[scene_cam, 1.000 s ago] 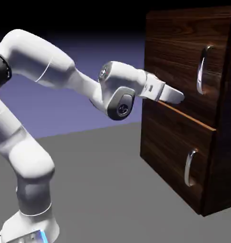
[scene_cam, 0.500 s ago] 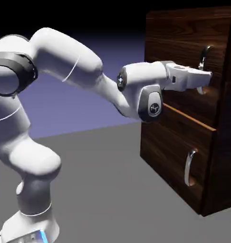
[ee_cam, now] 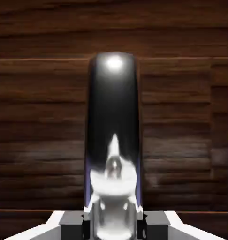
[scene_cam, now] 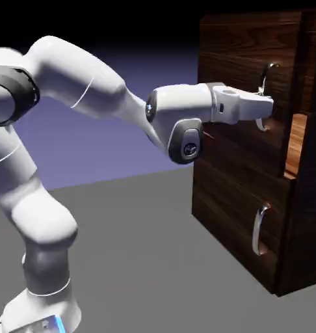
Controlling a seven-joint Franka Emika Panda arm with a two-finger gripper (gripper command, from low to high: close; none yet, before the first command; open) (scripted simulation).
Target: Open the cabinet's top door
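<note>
Blue-violet backdrop and plain grey floor leave me only the cabinet (scene_cam: 242, 227) to mind. I have the gripper (scene_cam: 267, 105) closed on the top door's handle (scene_cam: 264, 121), one finger on either side, presumably so a straight pull carries the door. From the exterior view I see the top door (scene_cam: 235, 55) ajar, lighter wood showing at its handle-side edge; the hand view hides that gap but shows the bar between my fingertips.
</note>
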